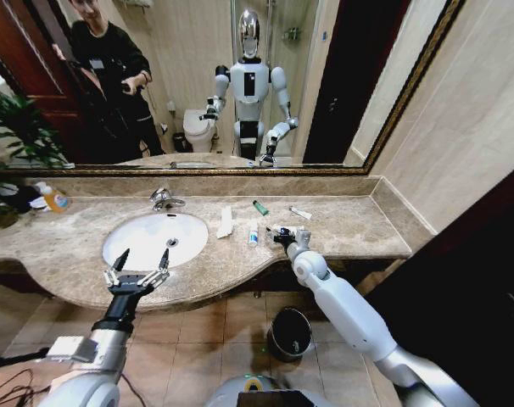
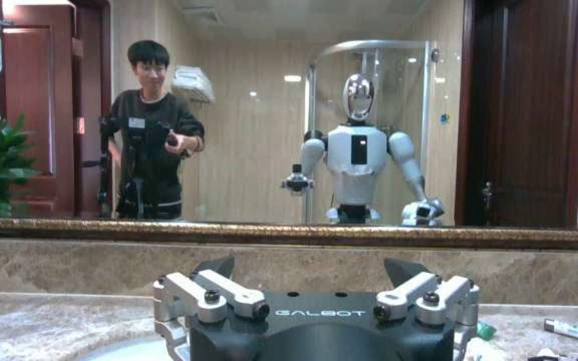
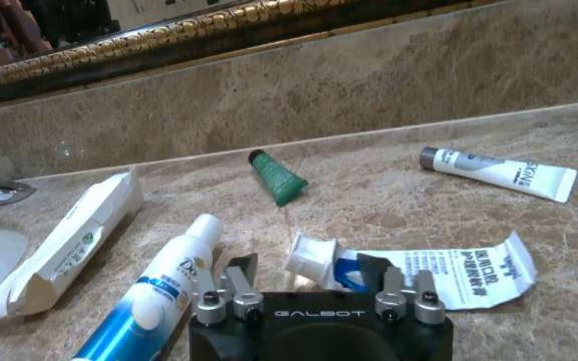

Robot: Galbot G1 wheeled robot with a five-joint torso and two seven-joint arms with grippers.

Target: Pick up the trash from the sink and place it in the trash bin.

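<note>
The white oval sink [image 1: 138,246] sits in a marble counter. On the counter to its right lies the trash: a flat white packet [image 1: 226,222] [image 3: 63,241], a blue-and-white tube [image 1: 253,234] [image 3: 159,301], a small green tube [image 1: 260,208] [image 3: 277,179], a white tube with a grey cap [image 1: 300,213] [image 3: 500,173] and a flattened white tube with blue print [image 3: 439,274]. My right gripper [image 1: 282,235] [image 3: 305,265] is open, low over the counter, its fingers either side of the flattened tube's cap end. My left gripper [image 1: 142,260] [image 2: 311,269] hovers open over the sink's front rim. The dark trash bin [image 1: 289,332] stands on the floor below.
A chrome faucet [image 1: 164,199] stands behind the basin, with an orange bottle [image 1: 53,199] and a plant [image 1: 11,136] at the far left. A framed mirror [image 1: 240,168] runs along the backsplash. The right wall [image 1: 460,153] closes the counter's end.
</note>
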